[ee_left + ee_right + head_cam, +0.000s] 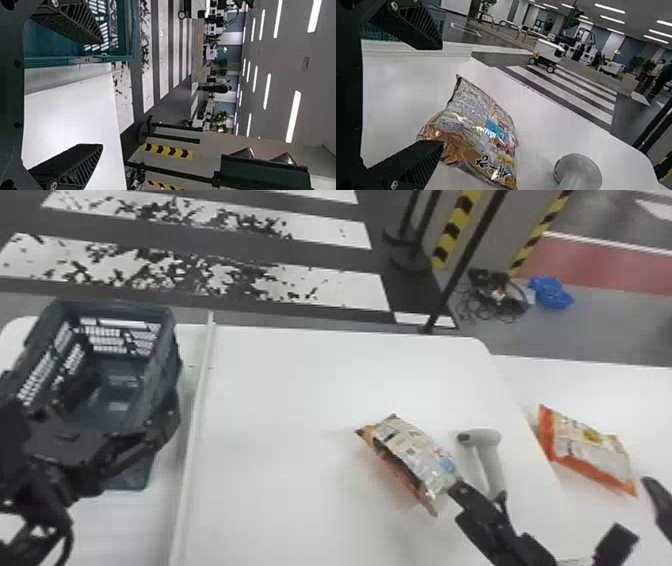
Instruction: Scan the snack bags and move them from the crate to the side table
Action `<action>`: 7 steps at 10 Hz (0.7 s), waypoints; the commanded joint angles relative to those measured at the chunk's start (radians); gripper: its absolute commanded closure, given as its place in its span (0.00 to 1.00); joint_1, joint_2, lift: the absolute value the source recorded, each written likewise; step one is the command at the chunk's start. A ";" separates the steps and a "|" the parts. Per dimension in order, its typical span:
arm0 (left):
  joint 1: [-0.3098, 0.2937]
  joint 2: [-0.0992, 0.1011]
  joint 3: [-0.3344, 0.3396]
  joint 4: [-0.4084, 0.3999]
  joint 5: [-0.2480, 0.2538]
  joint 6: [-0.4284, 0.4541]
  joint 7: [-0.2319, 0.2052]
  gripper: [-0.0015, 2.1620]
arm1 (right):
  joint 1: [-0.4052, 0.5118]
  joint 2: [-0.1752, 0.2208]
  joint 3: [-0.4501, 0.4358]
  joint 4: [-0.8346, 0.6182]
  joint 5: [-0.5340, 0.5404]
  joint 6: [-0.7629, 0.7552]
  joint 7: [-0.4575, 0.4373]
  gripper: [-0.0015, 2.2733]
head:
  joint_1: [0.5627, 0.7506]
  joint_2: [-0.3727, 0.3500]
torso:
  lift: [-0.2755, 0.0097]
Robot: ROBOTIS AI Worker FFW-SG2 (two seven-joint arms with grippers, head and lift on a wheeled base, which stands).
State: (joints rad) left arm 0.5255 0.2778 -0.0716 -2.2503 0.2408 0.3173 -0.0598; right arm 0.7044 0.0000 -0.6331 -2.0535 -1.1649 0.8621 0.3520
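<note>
Now scanner point(491, 462) between snack bags point(414, 452)

Through my cameras I looked into a big indoor hall, seemingly a robotics lab: strip lights point(294, 116) lined the ceiling point(285, 59), crosswalk stripes point(350, 292) crossed the dark floor point(325, 255), 2 yellow-and-black hazard bands point(452, 232) showed, and a white wheeled cart point(548, 50) stood near green plants point(637, 62).
</note>
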 commanded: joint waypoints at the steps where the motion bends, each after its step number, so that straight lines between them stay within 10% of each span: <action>1: 0.008 0.001 0.000 -0.006 0.000 -0.008 0.000 0.03 | -0.054 0.001 -0.008 -0.053 0.085 0.073 0.015 0.03 | 0.70 0.21 | 0.66; 4: 0.024 0.006 0.012 -0.009 0.000 -0.017 0.002 0.03 | -0.140 -0.052 0.035 -0.057 0.269 0.021 0.145 0.14 | 0.70 0.26 | 0.66; 6: 0.018 0.009 0.015 -0.003 0.002 -0.017 0.000 0.03 | -0.174 -0.123 0.092 -0.054 0.406 -0.016 0.231 0.94 | 0.70 0.27 | 0.66; 7: 0.019 0.011 0.016 -0.003 0.002 -0.017 0.000 0.03 | -0.175 -0.150 0.125 -0.053 0.464 -0.068 0.235 0.99 | 0.70 0.28 | 0.66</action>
State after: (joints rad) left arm 0.5442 0.2873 -0.0560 -2.2544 0.2421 0.3015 -0.0607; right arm 0.5317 -0.1333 -0.5290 -2.1065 -0.7383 0.8216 0.5879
